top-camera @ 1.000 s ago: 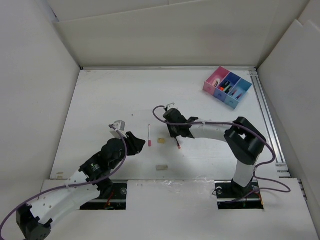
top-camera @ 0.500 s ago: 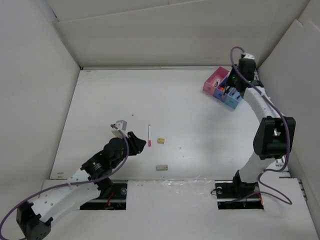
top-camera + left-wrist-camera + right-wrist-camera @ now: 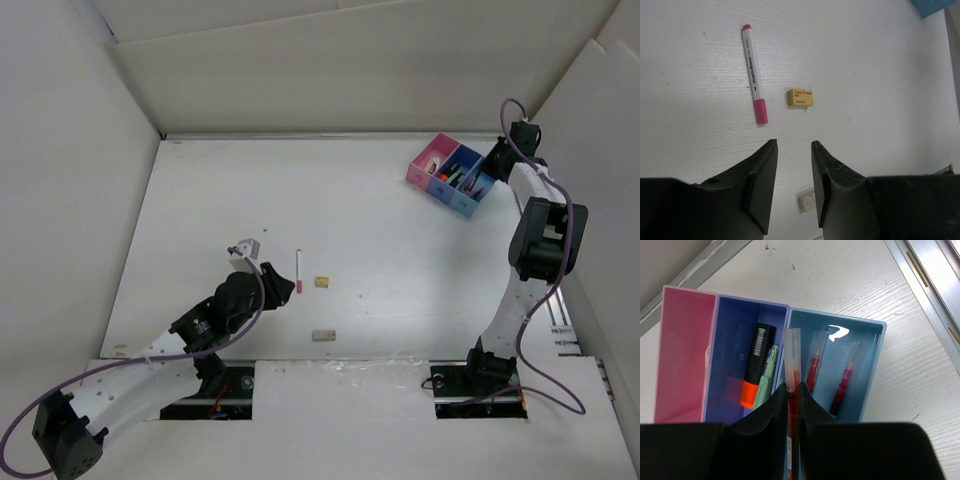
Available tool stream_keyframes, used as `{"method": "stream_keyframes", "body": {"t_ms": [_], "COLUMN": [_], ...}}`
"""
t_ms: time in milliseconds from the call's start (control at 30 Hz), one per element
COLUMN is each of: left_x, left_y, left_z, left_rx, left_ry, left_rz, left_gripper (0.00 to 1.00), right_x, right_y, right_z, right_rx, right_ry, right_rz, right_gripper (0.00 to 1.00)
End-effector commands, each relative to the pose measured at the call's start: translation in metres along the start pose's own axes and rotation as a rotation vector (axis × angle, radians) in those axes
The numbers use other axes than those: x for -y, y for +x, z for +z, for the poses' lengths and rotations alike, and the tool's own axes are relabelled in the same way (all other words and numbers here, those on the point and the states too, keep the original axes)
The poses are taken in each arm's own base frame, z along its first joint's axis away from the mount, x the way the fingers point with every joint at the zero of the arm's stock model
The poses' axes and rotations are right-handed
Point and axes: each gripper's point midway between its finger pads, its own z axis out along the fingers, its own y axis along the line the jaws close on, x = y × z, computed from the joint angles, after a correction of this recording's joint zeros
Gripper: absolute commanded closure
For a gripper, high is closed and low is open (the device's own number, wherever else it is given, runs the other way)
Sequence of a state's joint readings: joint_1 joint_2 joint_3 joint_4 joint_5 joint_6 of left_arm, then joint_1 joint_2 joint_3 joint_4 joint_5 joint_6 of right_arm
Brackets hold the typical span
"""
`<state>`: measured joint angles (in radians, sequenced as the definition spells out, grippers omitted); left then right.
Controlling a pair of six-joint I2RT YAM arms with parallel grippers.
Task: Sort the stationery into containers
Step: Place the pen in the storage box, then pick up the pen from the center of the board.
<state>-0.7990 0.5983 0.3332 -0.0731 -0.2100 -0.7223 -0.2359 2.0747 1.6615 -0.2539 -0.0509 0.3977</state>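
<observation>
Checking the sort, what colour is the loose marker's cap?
Pink, on a white marker; clearest in the left wrist view.

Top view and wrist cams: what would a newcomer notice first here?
The right hand, stretched to the far right corner of the table, pinches a red pen above the three-bin tray. Its light blue bin holds two similar pens. On the left, the left hand hovers open just short of a pink-capped marker and a yellowish eraser lying loose.
</observation>
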Motion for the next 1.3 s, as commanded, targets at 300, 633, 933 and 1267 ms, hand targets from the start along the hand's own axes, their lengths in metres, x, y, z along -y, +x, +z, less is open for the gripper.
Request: {"method": "stream_keyframes", "body": {"t_ms": [300,633,933,1267], "left_x": [0.01,0.006,0.002,-0.008], "left_y": [-0.008,-0.01,-0.015,-0.015], "left_z": [0.004,-0.001,-0.004,-0.001], "left_rx": [0.026,0.039,0.053,0.043], "left_ry": [0.03,0.015,-0.015,-0.092], "left_rz": [-0.004,-0.004,-0.01,0.009], "left_gripper": [0.7,0.7,0.7,0.7], "right_x": [-0.005,-0.027,-0.127,-0.183], "right_y": [-0.026,-0.058,0.011,0.207], "right_z": [-0.008,-0.066,-0.15,-0.218], "right_rx": [0.059,0.152,0.139,-0.066], "right_ry": [-0.046,-0.092,-0.33,-0.49], "right_rz": [0.016,-0.028,-0.21,-0.571], "right_gripper": [0.73,0.64,0.86,0.98]}}
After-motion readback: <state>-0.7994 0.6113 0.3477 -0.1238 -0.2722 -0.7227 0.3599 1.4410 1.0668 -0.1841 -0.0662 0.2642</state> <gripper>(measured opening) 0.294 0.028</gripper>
